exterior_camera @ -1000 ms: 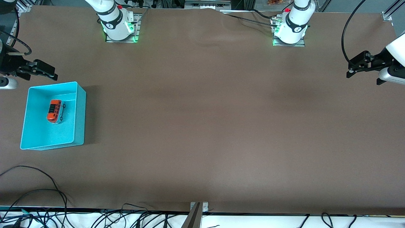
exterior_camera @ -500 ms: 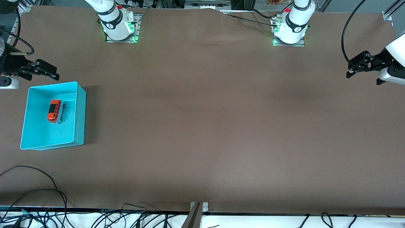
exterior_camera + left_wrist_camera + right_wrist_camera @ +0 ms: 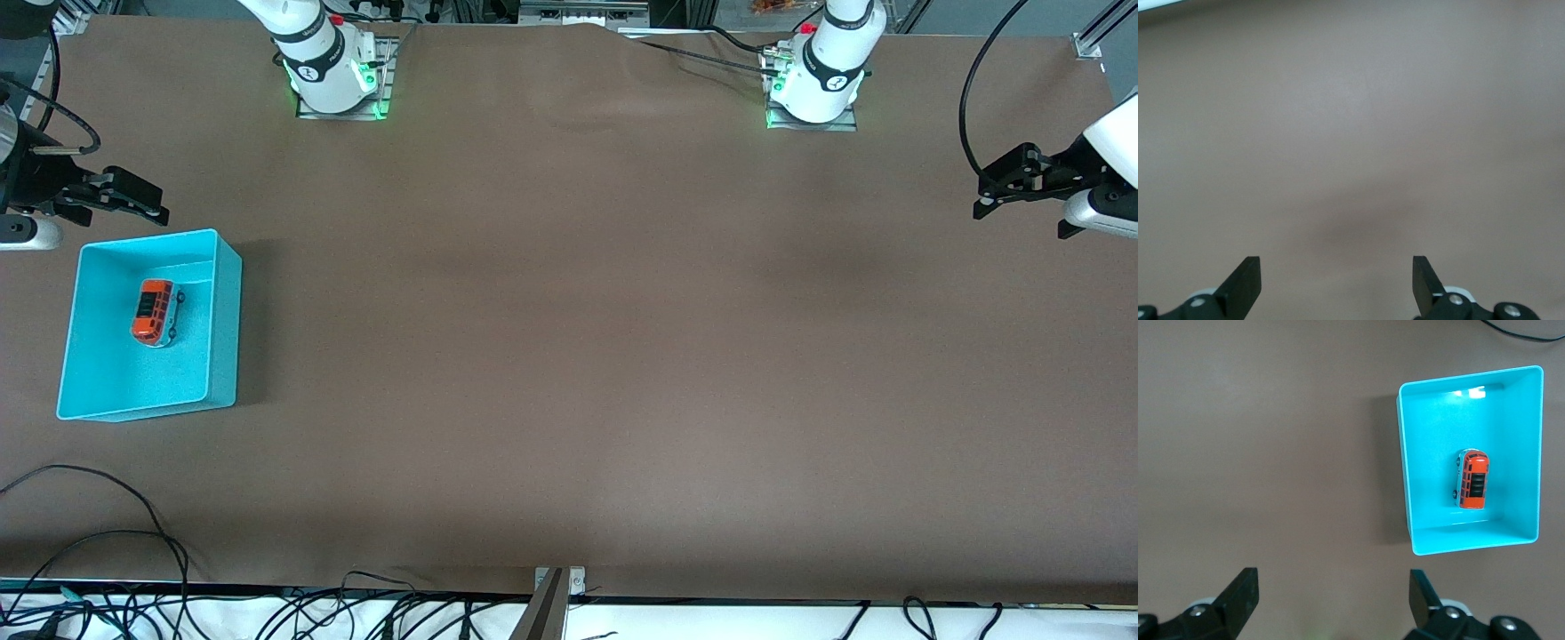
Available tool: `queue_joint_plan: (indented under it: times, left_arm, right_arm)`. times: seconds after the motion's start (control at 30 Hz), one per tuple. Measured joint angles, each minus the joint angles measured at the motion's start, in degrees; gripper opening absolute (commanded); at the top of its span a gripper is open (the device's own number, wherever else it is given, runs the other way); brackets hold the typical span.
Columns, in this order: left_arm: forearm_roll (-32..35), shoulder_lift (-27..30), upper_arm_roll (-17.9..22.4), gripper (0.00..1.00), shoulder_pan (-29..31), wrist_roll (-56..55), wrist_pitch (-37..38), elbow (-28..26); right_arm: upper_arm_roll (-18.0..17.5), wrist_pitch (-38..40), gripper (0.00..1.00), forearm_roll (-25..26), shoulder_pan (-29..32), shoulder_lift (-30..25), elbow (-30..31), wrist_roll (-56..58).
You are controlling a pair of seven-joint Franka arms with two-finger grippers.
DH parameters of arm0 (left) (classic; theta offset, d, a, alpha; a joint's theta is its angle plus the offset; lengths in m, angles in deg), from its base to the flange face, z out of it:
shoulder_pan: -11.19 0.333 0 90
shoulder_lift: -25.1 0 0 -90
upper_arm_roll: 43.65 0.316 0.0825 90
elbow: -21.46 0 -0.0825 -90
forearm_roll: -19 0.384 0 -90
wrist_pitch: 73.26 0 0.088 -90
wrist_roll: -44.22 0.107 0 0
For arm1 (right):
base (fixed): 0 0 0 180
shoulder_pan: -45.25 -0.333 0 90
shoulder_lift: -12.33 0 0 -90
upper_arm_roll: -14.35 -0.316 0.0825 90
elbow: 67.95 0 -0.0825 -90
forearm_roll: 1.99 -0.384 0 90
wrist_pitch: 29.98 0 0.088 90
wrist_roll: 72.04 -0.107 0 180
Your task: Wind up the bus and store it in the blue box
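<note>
The small orange bus [image 3: 154, 310] rests upright on the floor of the blue box [image 3: 225, 320], which sits at the right arm's end of the table. My right gripper [image 3: 147, 203] hovers open and empty over the bare table beside the box's wall on the robots' side. In the right wrist view the bus [image 3: 1473, 479] lies inside the blue box [image 3: 1405, 467], well away from my right gripper [image 3: 1333, 583]. At the table's other end my left gripper [image 3: 985, 197] waits, open and empty. The left wrist view shows only that gripper [image 3: 1336, 270] over brown table.
A brown cloth [image 3: 569, 356] covers the whole table. Both arm bases [image 3: 333, 76] stand along the edge farthest from the front camera. Loose black cables [image 3: 107, 533] trail over the table's nearest edge at the right arm's end.
My right gripper has drifted slightly, staying beside the box. The bus, the box and the left arm have not moved.
</note>
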Motion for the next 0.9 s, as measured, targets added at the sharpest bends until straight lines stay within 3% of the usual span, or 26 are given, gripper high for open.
queue_joint_plan:
  times: [0.9]
  left_arm:
    - [-0.85,0.00,-0.11,1.00,-0.13,0.00,0.00,0.23]
  right_arm:
    - [0.00,0.00,1.00,0.00,0.00,0.00,0.00,0.00]
